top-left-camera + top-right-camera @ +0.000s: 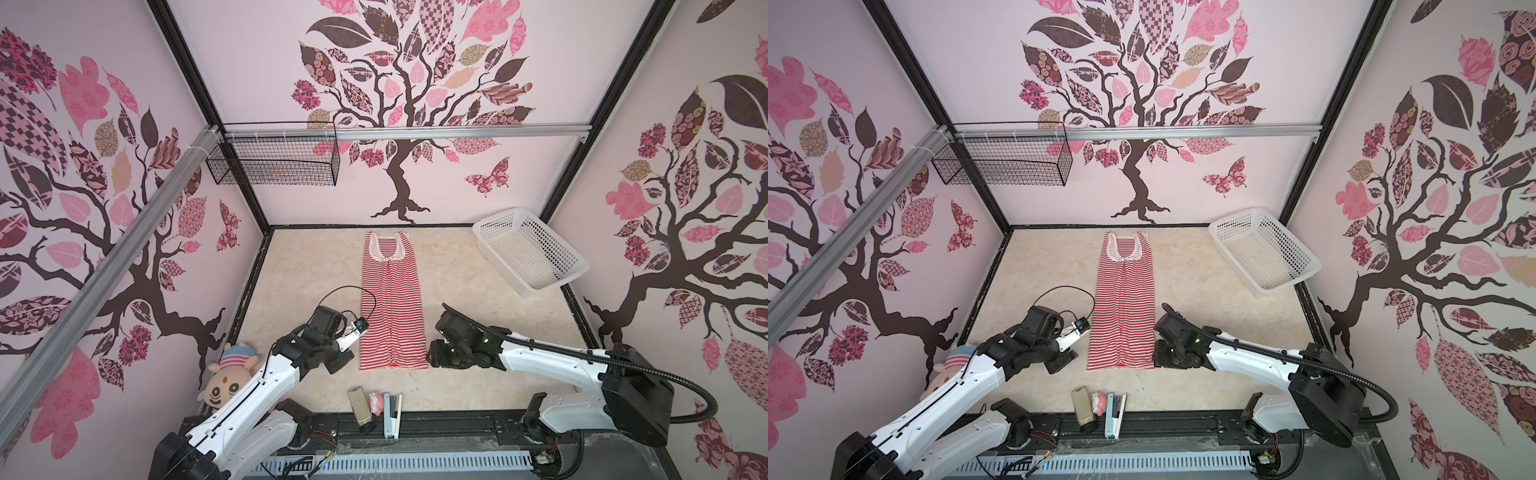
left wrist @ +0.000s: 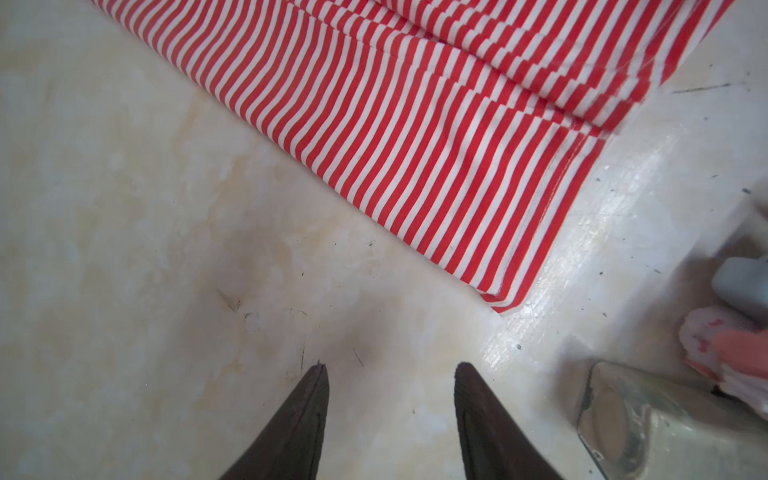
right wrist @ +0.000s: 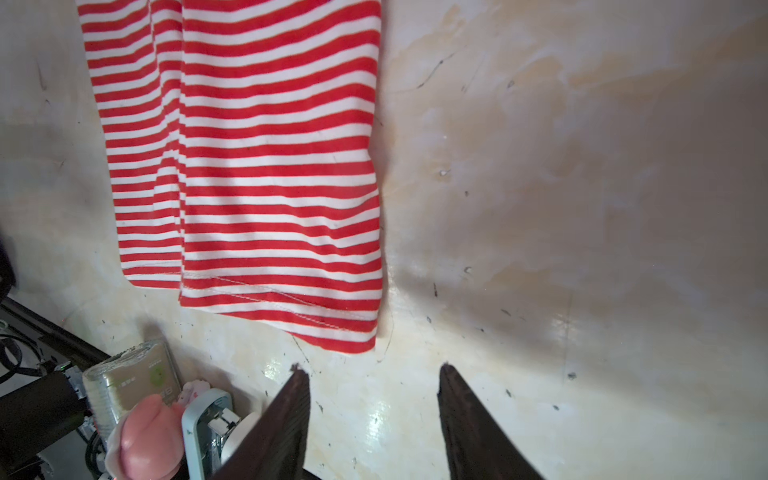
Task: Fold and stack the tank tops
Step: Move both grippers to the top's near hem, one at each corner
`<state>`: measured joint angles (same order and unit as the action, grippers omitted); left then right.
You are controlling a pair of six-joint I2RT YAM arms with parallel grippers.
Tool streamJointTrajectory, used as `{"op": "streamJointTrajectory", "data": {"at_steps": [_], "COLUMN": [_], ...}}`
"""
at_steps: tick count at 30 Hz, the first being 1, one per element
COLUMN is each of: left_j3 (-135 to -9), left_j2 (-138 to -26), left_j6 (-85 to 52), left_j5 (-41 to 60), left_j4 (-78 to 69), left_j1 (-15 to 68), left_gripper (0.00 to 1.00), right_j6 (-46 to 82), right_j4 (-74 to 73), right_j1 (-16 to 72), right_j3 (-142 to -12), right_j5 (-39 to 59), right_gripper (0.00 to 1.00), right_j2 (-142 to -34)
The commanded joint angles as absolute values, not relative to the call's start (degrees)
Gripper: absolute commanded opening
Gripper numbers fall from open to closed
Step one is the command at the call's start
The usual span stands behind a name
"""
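Released — left claw point(image 2: 390, 368) and right claw point(image 3: 372, 368) flank 1 tank top point(image 1: 392, 307); white basket point(image 1: 536, 253) well apart.

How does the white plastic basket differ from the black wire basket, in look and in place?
The white plastic basket has solid walls pierced with small holes; the black wire basket is an open grid of thin wire. The white plastic basket sits on the table at its far right corner; the black wire basket hangs from the silver rail, above the table. Both are rectangular and open at the top.
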<state>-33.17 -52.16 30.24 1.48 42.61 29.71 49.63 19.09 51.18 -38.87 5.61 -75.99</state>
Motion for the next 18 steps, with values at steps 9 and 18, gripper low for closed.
{"op": "streamJointTrajectory", "data": {"at_steps": [9,18], "left_j3": [-31.8,-33.9], "left_j2": [-57.4,-61.1], "left_j6": [36.9,37.0], "left_j5": [-3.4,1.5], "left_j4": [39.7,39.4], "left_j1": [41.3,41.5], "left_gripper": [0.46,0.5], "right_j6": [53.5,54.5], "right_j4": [13.5,12.0], "right_j1": [51.1,51.1], "right_j3": [-35.9,-34.9], "right_j5": [10.8,11.7], "right_gripper": [0.52,0.57], "right_j2": [-79.4,-80.2]}}
